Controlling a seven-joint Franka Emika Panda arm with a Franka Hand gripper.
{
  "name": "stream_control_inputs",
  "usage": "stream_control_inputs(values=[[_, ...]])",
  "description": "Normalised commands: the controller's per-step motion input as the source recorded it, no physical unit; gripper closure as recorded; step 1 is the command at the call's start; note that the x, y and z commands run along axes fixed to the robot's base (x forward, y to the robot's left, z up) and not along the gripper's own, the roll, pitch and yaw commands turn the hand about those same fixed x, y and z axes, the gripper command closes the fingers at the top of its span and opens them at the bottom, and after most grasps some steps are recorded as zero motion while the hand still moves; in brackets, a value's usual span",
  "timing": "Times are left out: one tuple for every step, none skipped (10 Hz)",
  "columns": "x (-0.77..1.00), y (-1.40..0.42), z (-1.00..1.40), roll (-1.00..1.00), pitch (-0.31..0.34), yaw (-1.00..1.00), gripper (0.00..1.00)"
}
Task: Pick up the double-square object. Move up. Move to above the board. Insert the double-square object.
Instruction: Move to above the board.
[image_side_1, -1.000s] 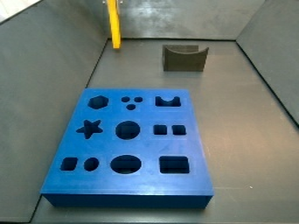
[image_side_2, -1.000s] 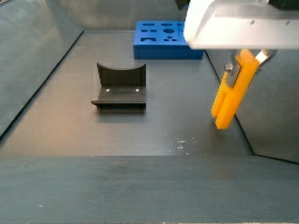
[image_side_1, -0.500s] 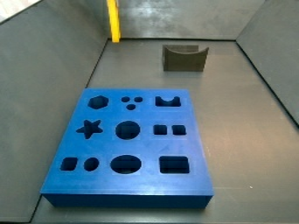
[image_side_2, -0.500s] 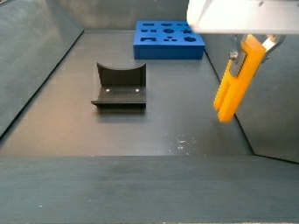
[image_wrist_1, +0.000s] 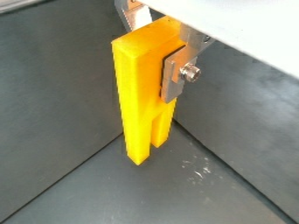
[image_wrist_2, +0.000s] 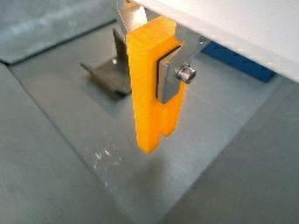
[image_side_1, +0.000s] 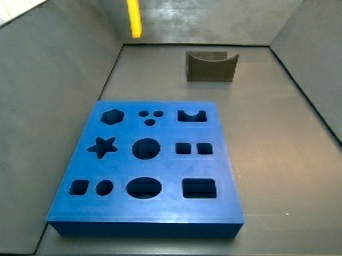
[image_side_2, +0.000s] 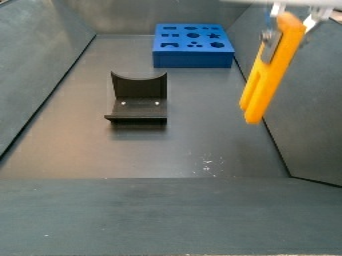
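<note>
The double-square object (image_wrist_1: 145, 98) is a long yellow-orange peg of two joined square bars, and it hangs upright in the air. My gripper (image_wrist_1: 153, 54) is shut on its upper end, with one silver finger (image_wrist_1: 176, 72) flat against its side. Both wrist views show this grip, with the peg (image_wrist_2: 152, 92) well above the grey floor. In a side view the peg (image_side_2: 262, 70) hangs near the right wall under the gripper (image_side_2: 286, 22). The blue board (image_side_1: 147, 160) with shaped cut-outs lies flat, far from the peg (image_side_1: 132, 18).
The dark fixture (image_side_2: 136, 98) stands on the floor off to one side of the peg and the board (image_side_2: 194, 45); it also shows as the fixture (image_side_1: 210, 65) and the fixture (image_wrist_2: 111, 74). Grey walls enclose the floor on all sides.
The gripper has risen with the peg in it; the peg's lower end is now higher off the floor. Board and fixture have not moved.
</note>
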Motion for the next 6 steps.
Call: stream_control_inputs(values=[[0.06, -0.1, 1.0, 0.07, -0.077, -0.05, 1.0], [0.05, -0.09, 1.0, 0.07, 0.002, -0.02, 1.0], [0.04, -0.08, 1.0, 0.08, 0.031, -0.01, 1.0], [0.03, -0.07, 1.0, 0.08, 0.071, 0.01, 1.0], [0.02, -0.06, 1.0, 0.09, 0.09, 0.02, 1.0], [0.01, -0.04, 1.0, 0.1, 0.102, 0.03, 1.0]])
